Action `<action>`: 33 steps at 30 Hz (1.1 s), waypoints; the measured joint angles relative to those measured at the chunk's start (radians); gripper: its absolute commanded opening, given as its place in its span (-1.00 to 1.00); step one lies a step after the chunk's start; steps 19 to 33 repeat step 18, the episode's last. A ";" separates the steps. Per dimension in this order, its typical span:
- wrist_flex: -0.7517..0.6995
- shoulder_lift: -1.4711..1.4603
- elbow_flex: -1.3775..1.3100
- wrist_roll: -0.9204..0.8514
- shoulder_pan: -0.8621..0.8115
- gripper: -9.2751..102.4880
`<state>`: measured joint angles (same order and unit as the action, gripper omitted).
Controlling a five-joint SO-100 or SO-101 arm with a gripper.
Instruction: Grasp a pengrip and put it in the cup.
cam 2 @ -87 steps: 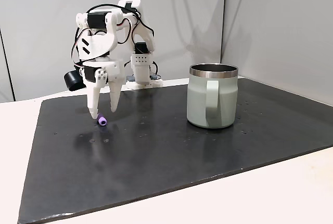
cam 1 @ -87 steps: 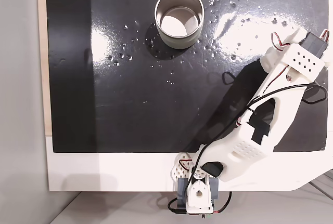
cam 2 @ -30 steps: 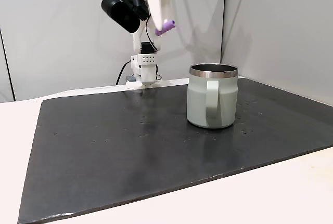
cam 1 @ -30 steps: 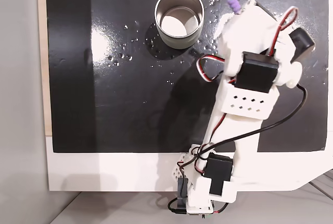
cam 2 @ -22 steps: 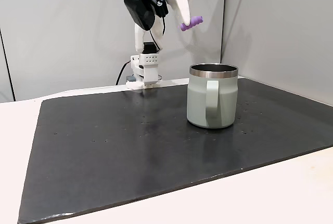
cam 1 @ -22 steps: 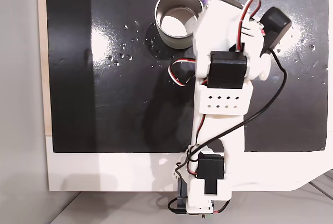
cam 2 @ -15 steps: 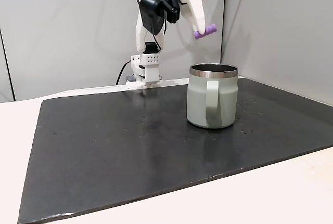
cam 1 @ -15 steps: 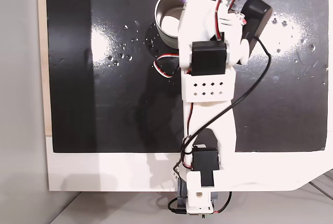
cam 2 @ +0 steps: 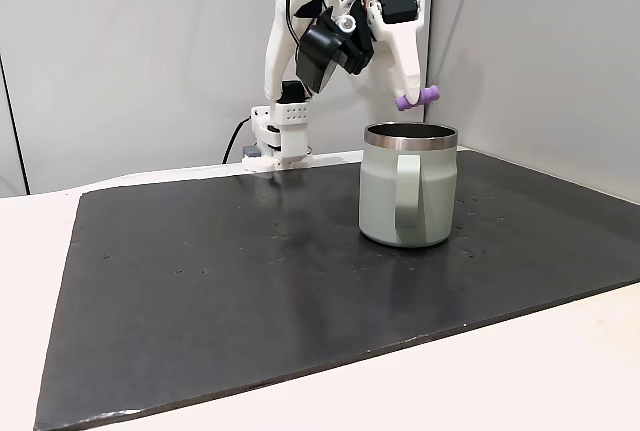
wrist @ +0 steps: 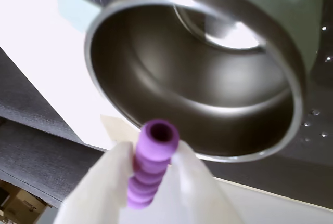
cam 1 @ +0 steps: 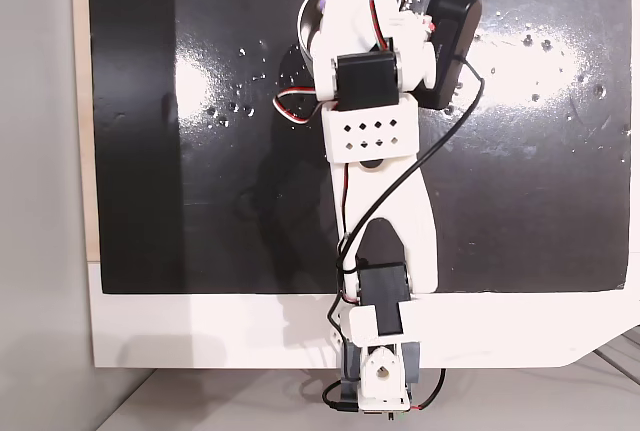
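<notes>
Clamped tight: white two-finger plastic claw (wrist: 148, 182) pinching the tiny purple ribbed rubber pengrip (wrist: 151, 168) across its middle, open round end poking out past the fingertips (wrist: 112, 174) toward the mug's mouth in the wrist view. Up in the air in a fixed view from the side, claw (cam 2: 412, 96) pointing down with the pengrip (cam 2: 417, 98) lying roughly level, just above the rim and apart from it. Right below: round silvery metal cup with a pale green outside (cam 2: 407, 184), upright on the black mat, small loop handle facing that camera. Shiny bare inside of the cup (wrist: 208, 89) wide open beneath the pengrip in the wrist view, bright glare on its floor. From above in a fixed view, white arm (cam 1: 375, 181) stretched up the middle of the picture from its base at the bottom edge, covering most of the cup (cam 1: 310, 16), a sliver of rim peeking out on the left. Underneath it all, glossy black mat (cam 1: 200, 171) speckled with small bright spots, laid on a white table (cam 2: 520, 376).
</notes>
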<state>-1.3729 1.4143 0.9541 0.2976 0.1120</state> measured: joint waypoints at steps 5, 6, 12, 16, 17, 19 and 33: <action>0.000 -0.002 0.000 0.000 -0.008 -0.49; 0.000 -0.002 0.000 0.000 -0.003 -0.48; 0.000 -0.002 0.000 0.000 0.023 -0.48; 0.000 -0.002 0.000 0.000 0.015 -0.49; 0.000 -0.002 0.000 0.000 0.014 -0.49; 0.000 -0.002 0.000 0.000 0.014 -0.50; 0.000 -0.002 0.000 0.000 0.014 -0.50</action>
